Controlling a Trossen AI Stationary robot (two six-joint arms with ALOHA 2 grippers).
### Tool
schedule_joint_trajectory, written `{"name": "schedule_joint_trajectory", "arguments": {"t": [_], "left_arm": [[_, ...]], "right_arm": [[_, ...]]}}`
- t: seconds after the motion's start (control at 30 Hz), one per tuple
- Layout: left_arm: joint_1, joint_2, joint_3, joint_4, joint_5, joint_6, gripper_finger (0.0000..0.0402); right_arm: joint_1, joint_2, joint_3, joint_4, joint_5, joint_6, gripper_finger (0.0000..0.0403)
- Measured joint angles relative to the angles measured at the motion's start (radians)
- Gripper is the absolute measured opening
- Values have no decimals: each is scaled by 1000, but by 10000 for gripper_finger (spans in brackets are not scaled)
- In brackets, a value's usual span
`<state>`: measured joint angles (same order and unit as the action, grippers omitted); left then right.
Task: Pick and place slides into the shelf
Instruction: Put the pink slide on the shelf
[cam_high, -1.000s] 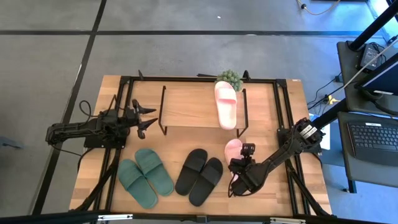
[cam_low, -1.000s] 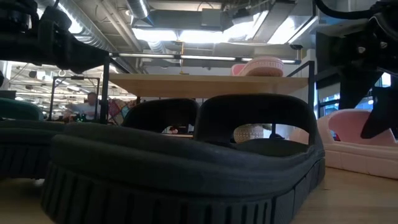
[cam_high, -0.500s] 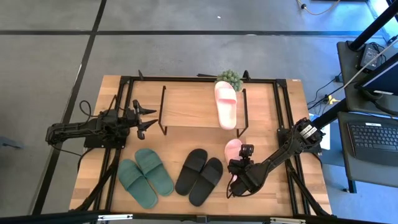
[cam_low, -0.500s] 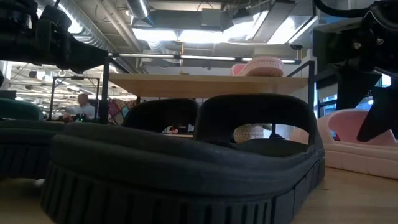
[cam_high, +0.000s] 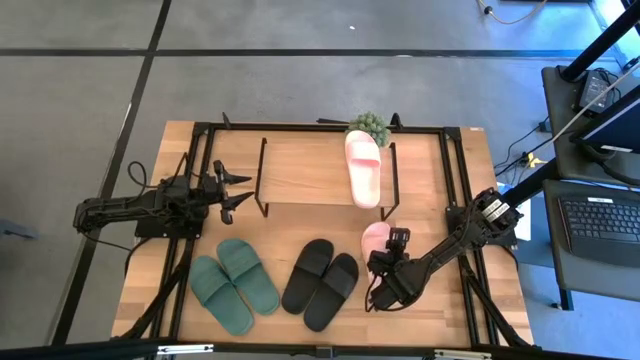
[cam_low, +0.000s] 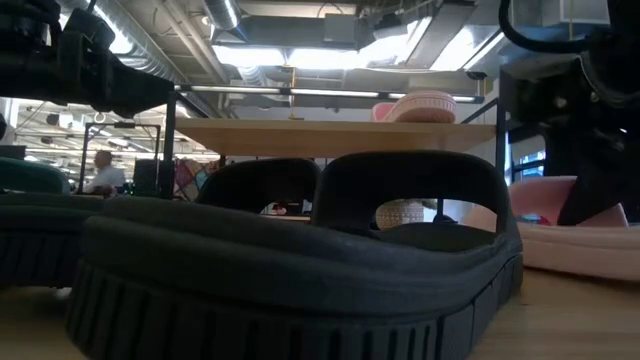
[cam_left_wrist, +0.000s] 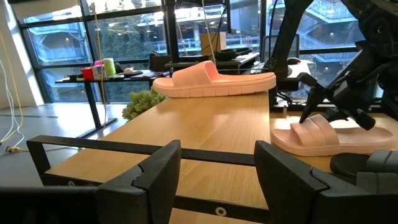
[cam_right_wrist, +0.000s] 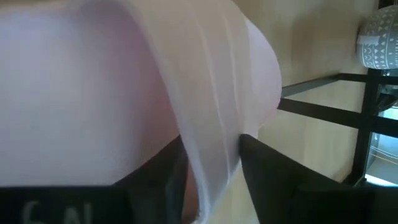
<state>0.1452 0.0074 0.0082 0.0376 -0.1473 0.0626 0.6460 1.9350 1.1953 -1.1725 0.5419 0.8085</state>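
The right end effector (cam_high: 384, 270) is down on the surface (cam_high: 470, 300), in front of the shelf's right end, its two dark fingers (cam_right_wrist: 273, 177) straddling the strap of the second pink slide (cam_high: 375, 239); the wrist view shows one finger on each side of the strap, apparently closing on it, though whether the grip is firm cannot be told. The other pink slide (cam_high: 363, 166) lies on the shelf (cam_high: 300, 165) at its right end, beside a small potted plant (cam_high: 369, 125). The green pair (cam_high: 234, 283) and the black pair (cam_high: 320, 282) rest on the surface in front of the shelf. The left end effector (cam_high: 238, 188) hovers spread and empty just beside the shelf's left end.
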Motion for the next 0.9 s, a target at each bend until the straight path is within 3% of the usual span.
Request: {"name": "schedule_joint_trajectory", "arguments": {"t": [0.37, 0.6, 0.9], "left_arm": [[0, 0, 0, 0, 0, 0, 198], [0, 0, 0, 0, 0, 0, 198], [0, 0, 0, 0, 0, 0, 198]], "right_arm": [[-1, 1, 29, -11, -20, 0, 16], [-1, 2, 126, -78, -88, 24, 15], [0, 2, 435, -254, -297, -8, 14]]}}
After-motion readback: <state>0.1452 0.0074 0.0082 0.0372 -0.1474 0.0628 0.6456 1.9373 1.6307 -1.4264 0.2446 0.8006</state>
